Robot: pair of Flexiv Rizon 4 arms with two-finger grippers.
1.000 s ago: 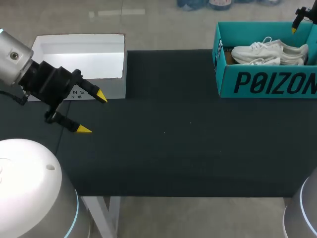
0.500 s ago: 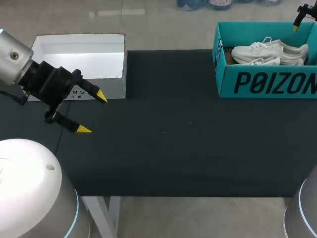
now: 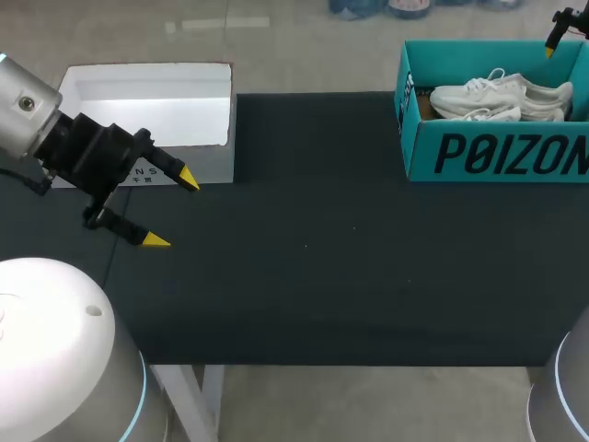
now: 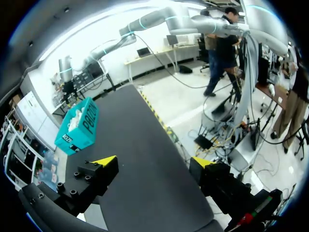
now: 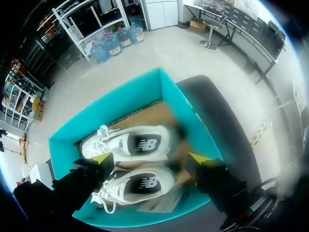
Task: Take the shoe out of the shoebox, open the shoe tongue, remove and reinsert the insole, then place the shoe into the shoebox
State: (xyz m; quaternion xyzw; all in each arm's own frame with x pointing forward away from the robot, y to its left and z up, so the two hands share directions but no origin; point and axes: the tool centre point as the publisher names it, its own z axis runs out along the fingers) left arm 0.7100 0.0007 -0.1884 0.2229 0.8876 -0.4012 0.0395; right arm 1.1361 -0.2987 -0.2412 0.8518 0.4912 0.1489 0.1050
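Black table top (image 3: 322,276) bears teal shoebox (image 3: 497,152), two white shoes (image 3: 497,97) side by side inside it; right gripper (image 5: 152,158) over shoebox, fingers spread wide, empty; left gripper (image 3: 170,209) well apart from shoebox, spread wide, holding nothing.

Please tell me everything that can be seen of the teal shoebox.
The shoebox is teal cardboard with large black print on its front wall, brown on the inside floor, open with no lid on it. It stands upright at the far right corner of the dark table. Two white shoes lie side by side in it. The right gripper hangs above it, open.
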